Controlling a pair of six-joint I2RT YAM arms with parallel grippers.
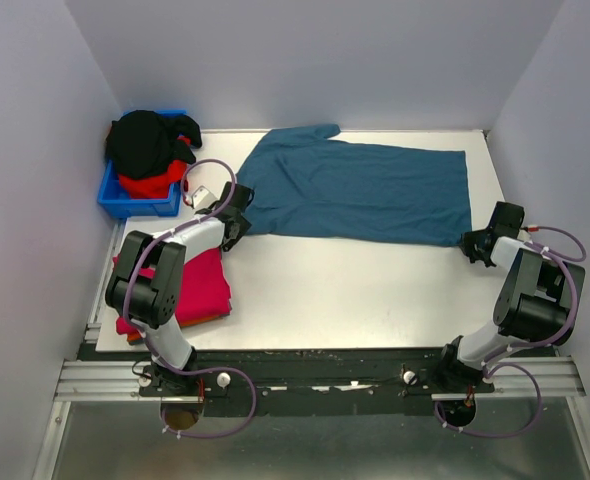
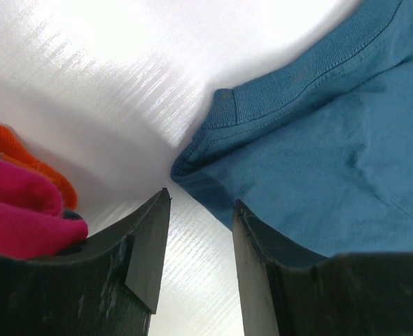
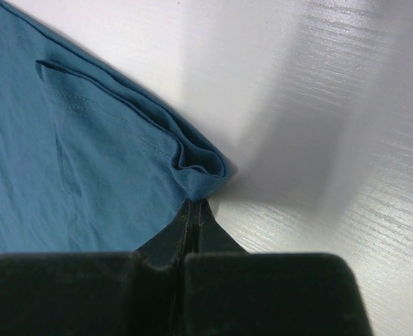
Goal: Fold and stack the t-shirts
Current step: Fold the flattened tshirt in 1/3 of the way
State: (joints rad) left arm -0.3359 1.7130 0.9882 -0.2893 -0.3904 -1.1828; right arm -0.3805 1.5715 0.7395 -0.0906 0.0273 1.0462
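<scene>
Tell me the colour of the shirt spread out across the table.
Plain teal-blue, no pattern. The shirt shows best in the top external view.

The left arm (image 1: 160, 275) stands at the lower left of the top view, with its elbow bent and its forearm reaching up and to the right. The left gripper (image 1: 237, 215) points down, and its two fingers (image 2: 147, 245) are apart. The right arm (image 1: 530, 295), at the lower right, is folded, and its forearm reaches up and to the left. The right gripper (image 1: 472, 243) is low, with its jaws pressed together on a corner of the teal t-shirt (image 3: 87, 161).
</scene>
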